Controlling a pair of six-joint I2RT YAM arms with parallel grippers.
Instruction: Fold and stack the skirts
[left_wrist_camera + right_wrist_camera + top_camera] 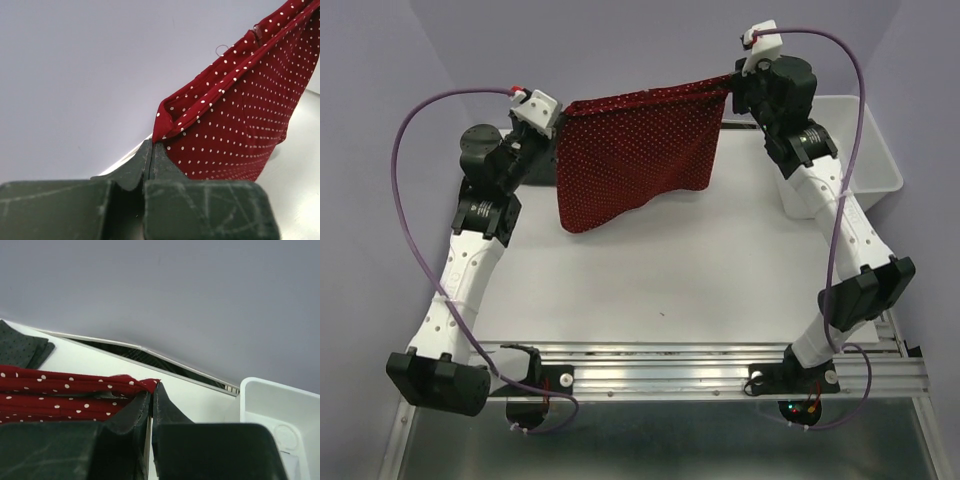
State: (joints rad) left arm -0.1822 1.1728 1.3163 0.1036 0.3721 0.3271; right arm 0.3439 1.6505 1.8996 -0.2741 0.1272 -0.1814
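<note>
The red skirt with tiny white dots (635,155) hangs stretched in the air between both grippers above the far half of the table. My left gripper (558,112) is shut on its left top corner; in the left wrist view the red skirt (240,125) runs up and right from the closed left gripper (152,145). My right gripper (732,88) is shut on the right top corner; the right wrist view shows the red skirt (70,390) pinched at the right gripper (152,387). A dark charcoal skirt (20,349) lies flat at the far left of the right wrist view. The white skirt is out of view.
A white plastic bin (855,150) stands at the table's far right, behind my right arm; its rim shows in the right wrist view (280,405). The white table (650,280) lies below the hanging skirt. Purple walls close the back and sides.
</note>
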